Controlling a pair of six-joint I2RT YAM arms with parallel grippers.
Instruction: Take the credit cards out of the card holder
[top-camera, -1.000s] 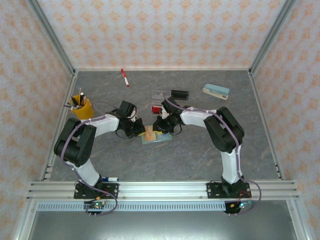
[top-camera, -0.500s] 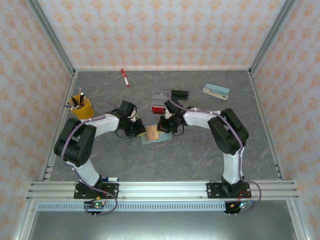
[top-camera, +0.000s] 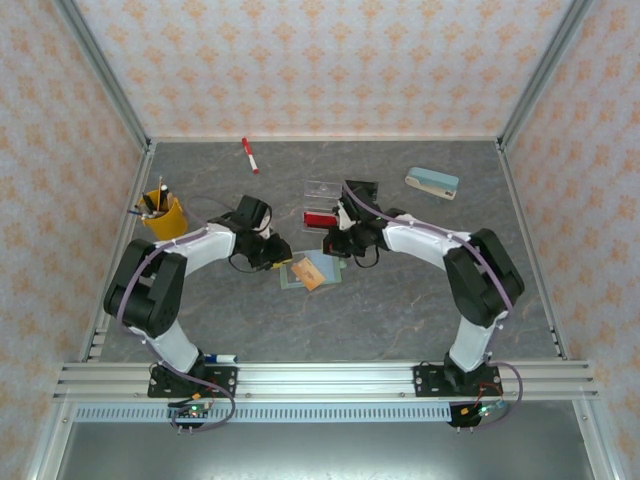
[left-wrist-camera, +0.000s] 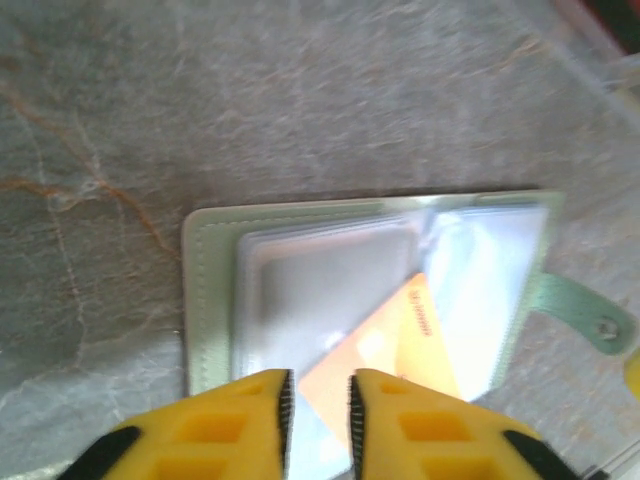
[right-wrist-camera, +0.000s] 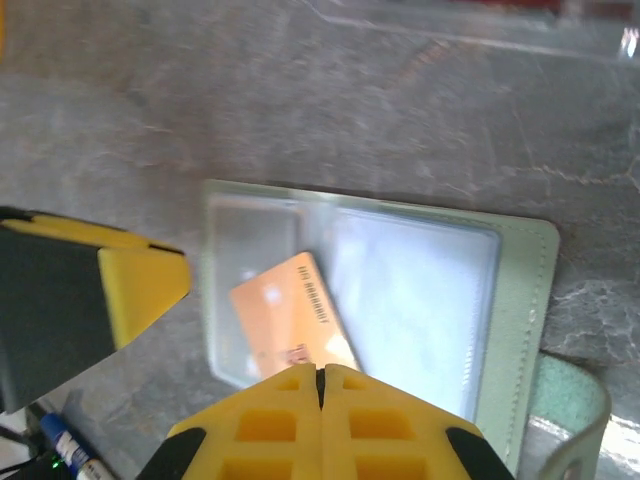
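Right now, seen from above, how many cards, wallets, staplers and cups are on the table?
Cards: 2, the red card and the orange card
Wallets: 1, the green-grey wallet
Staplers: 1, the stapler
Cups: 1, the yellow cup
Total: 5

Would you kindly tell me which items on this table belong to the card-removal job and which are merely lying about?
Belonging to the job: card holder, tan-gold card lying on it, red card in the clear tray.
Lying about: red marker, stapler, yellow pen cup, blue marker.
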